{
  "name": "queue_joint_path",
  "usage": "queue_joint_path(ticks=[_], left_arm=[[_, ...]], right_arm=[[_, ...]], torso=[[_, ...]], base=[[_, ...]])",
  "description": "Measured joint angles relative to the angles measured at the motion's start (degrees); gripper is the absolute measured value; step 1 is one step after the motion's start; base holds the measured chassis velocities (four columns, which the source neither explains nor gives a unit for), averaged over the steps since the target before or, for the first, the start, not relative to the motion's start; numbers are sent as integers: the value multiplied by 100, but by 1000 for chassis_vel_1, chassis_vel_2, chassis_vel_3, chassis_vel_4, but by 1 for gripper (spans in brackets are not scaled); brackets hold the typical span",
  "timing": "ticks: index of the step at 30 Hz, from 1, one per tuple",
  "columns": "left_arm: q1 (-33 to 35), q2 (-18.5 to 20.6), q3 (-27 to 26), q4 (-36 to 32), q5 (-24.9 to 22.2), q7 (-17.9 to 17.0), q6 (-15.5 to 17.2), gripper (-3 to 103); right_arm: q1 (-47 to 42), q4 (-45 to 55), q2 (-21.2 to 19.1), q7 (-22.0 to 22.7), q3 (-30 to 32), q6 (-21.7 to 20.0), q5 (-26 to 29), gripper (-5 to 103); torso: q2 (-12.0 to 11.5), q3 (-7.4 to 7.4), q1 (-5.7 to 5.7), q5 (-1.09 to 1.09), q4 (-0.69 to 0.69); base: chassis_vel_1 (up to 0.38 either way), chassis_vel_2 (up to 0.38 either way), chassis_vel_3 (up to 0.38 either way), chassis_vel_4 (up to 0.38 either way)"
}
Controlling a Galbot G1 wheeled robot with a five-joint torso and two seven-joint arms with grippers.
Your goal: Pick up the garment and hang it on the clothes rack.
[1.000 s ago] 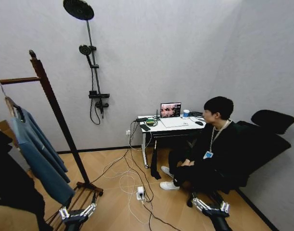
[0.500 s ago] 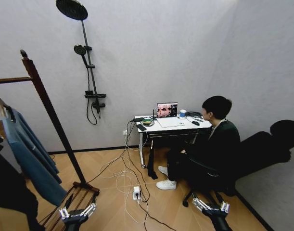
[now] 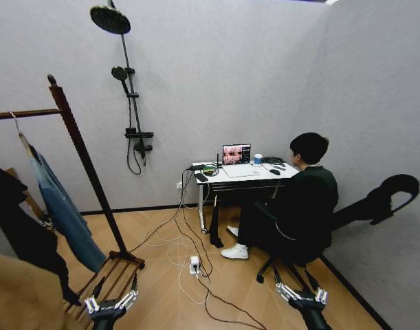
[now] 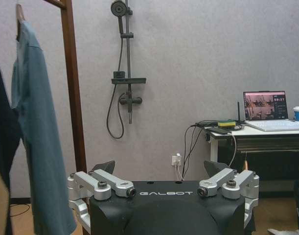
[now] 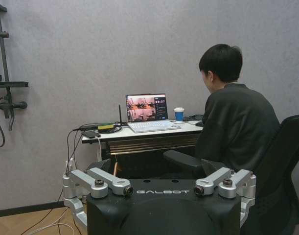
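Fingers of the left gripper [image 3: 111, 303] and the right gripper [image 3: 301, 297] are spread wide with nothing held, both low before the robot. On the clothes rack [image 3: 78, 152] bar, the teal-blue garment [image 3: 60, 210] is hung by its hanger hook, just beside the right post.

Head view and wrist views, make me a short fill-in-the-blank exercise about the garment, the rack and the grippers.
1. The garment hangs from the clothes rack's horizontal ____.
2. Both the left gripper and the right gripper are ____.
3. The laptop stands on the ____.

Missing words: bar; open; desk
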Motion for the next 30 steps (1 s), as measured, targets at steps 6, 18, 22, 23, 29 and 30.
queue_joint_path(ticks=[6, 18, 22, 23, 29, 30], left_arm=[[0, 0, 0, 0, 0, -1, 0, 100], [0, 0, 0, -1, 0, 0, 0, 100], [0, 0, 1, 0, 0, 1, 0, 100], [1, 0, -1, 0, 0, -1, 0, 100], [0, 0, -1, 0, 0, -2, 0, 100], [1, 0, 1, 0, 0, 0, 0, 100]], right_arm=[[0, 0, 0, -1, 0, 0, 0, 100], [1, -1, 0, -1, 0, 0, 0, 100], [0, 0, 0, 0, 1, 0, 0, 100], [0, 0, 0, -2, 0, 0, 0, 100], [1, 0, 0, -1, 0, 0, 0, 100], [-1, 0, 0, 0, 1, 1, 0, 100]], torso=[[2, -1, -3, -4, 0], [-2, 1, 3, 5, 0], [-1, 1, 1, 3, 0], [-1, 1, 1, 4, 0], [0, 0, 0, 2, 0], [1, -1, -1, -4, -2]], base=[[321, -311, -310, 320], [302, -312, -302, 317], [345, -351, -354, 355], [380, -393, -373, 393], [370, -375, -370, 358], [367, -347, -345, 359]])
